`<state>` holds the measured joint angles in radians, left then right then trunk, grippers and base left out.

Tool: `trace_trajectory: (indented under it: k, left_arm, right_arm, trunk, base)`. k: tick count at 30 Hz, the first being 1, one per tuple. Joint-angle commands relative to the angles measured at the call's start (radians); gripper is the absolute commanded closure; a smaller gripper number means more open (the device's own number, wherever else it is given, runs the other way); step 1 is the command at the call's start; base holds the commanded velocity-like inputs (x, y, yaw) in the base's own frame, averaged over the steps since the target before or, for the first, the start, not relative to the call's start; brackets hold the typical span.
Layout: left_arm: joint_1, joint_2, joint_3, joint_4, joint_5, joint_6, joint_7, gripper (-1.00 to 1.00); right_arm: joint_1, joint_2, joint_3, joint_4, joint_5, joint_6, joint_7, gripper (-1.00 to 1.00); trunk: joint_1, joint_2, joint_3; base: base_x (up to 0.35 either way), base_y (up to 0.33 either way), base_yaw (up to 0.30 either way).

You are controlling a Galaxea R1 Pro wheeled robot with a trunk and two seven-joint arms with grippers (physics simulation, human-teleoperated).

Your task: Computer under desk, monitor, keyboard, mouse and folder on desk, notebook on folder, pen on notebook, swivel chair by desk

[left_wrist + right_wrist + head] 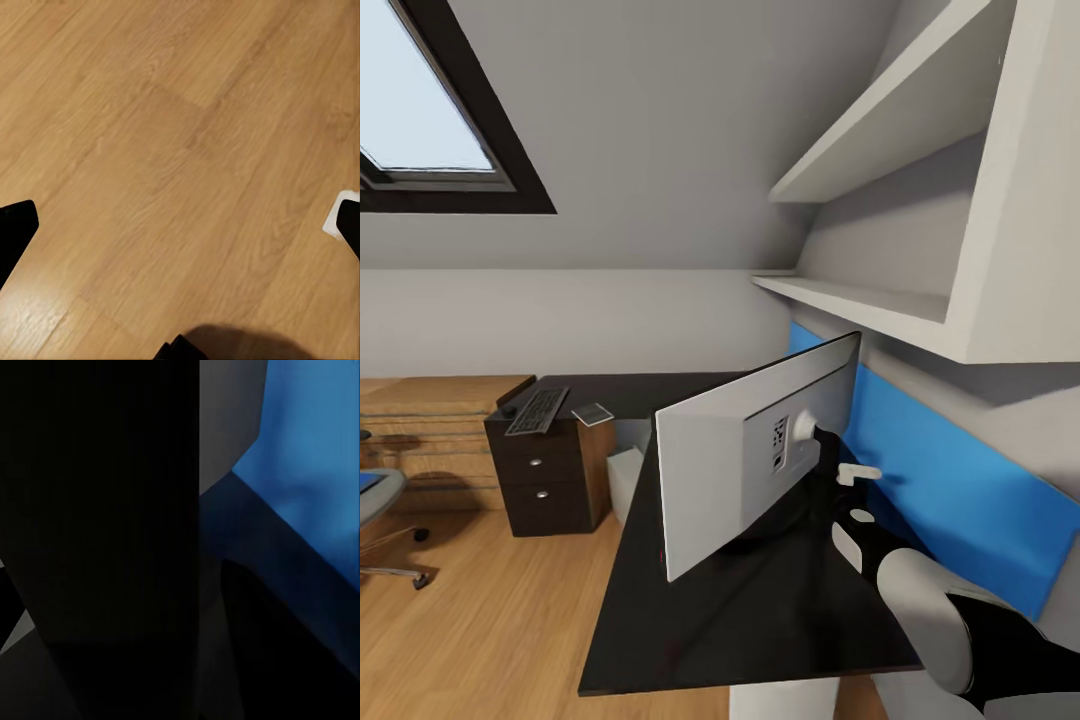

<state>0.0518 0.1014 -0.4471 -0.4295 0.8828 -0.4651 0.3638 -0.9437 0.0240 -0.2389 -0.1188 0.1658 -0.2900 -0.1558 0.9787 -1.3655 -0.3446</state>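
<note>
On the desk, monitor label unreadable.

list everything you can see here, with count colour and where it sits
monitor: one, grey back showing, on the near desk wing
desk: one, black, L-shaped, blue back panel
keyboard: one, dark grey, over the drawer unit
notebook: one, greyish, on the desk right of the keyboard
computer: one, light grey, under the desk
swivel chair: one, grey, at the head view's left edge
folder: one, blue, on the chair seat
shelves: two, white, on the wall
right arm: one, white and black, reaching behind the monitor
left tool: open, above the wooden floor
</note>
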Motion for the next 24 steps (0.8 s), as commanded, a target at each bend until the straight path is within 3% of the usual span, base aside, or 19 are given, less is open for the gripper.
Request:
trace_trajectory:
  k: [1,24]
  left_arm:
    - [0.0,0.001,-0.008,-0.003,0.005,-0.003,0.009,-1.0]
    - [0.0,0.001,-0.008,-0.002,0.008,-0.001,0.008,-1.0]
  right_arm:
    - [-0.001,0.001,0.009,-0.001,0.012,-0.003,-0.007,1.0]
    - [-0.001,0.001,0.01,0.0,0.012,-0.003,-0.007,1.0]
  trunk:
    - [0.0,-0.001,-0.001]
    - [0.0,-0.001,-0.001]
  base:
    - [0.093,0.0,0.0]
    - [0.088,0.0,0.0]
